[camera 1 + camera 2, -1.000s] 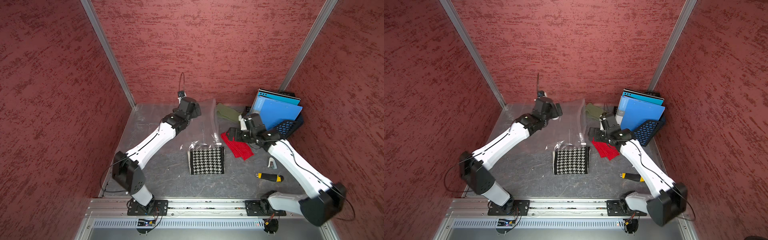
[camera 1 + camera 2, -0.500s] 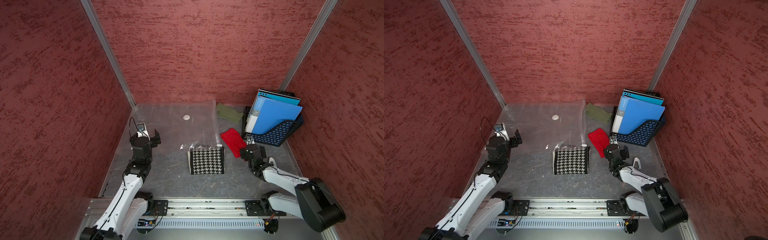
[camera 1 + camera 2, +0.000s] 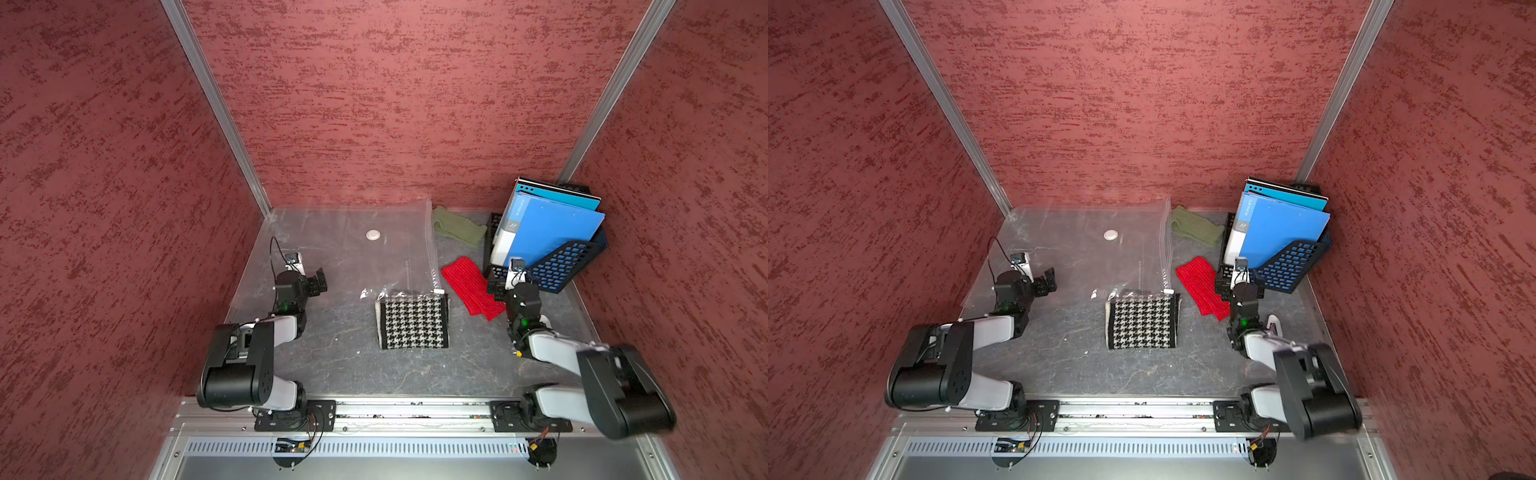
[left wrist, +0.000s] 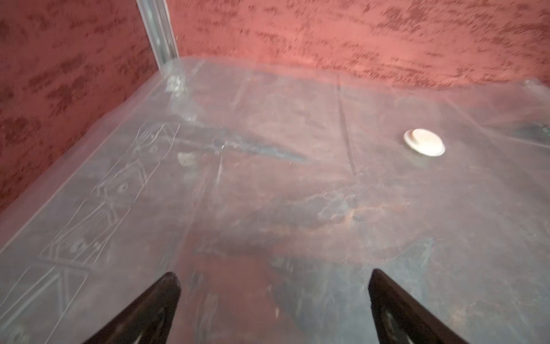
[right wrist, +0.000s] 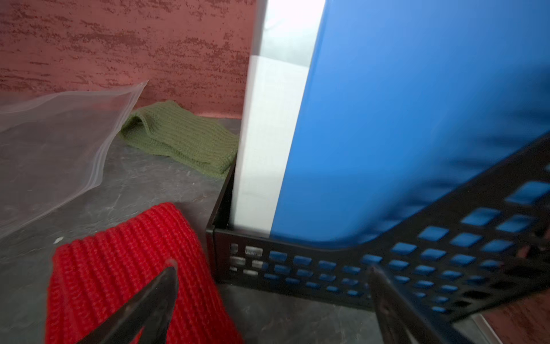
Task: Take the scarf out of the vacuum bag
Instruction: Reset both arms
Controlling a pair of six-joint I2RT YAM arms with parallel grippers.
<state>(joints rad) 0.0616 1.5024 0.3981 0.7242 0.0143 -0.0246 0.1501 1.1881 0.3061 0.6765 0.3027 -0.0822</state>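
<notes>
The clear vacuum bag (image 3: 332, 253) (image 3: 1067, 253) lies flat at the back left, its round white valve cap (image 3: 373, 235) (image 4: 424, 142) facing up. A white slider clip (image 3: 437, 291) sits at the near end of the bag's zip edge. The folded black-and-white houndstooth scarf (image 3: 413, 320) (image 3: 1142, 322) lies on the bare table in front of that corner. Crinkled plastic touches its far edge. My left gripper (image 3: 318, 282) (image 4: 273, 280) hovers open over the bag's near left part. My right gripper (image 3: 500, 286) (image 5: 272, 271) is open and empty, between a red knitted cloth (image 5: 125, 268) and a file rack.
A black mesh file rack (image 3: 561, 262) (image 5: 387, 268) with blue folders (image 3: 548, 224) stands at the back right. A green knitted cloth (image 3: 457, 228) (image 5: 181, 137) lies beside it. The red cloth (image 3: 467, 286) lies right of the scarf. A small white item (image 3: 1273, 325) lies by the right arm.
Both arms have drawn back from the rear of the table and folded toward the front rail. The bag, partly raised a second ago, now lies flat. The scarf has not moved.
</notes>
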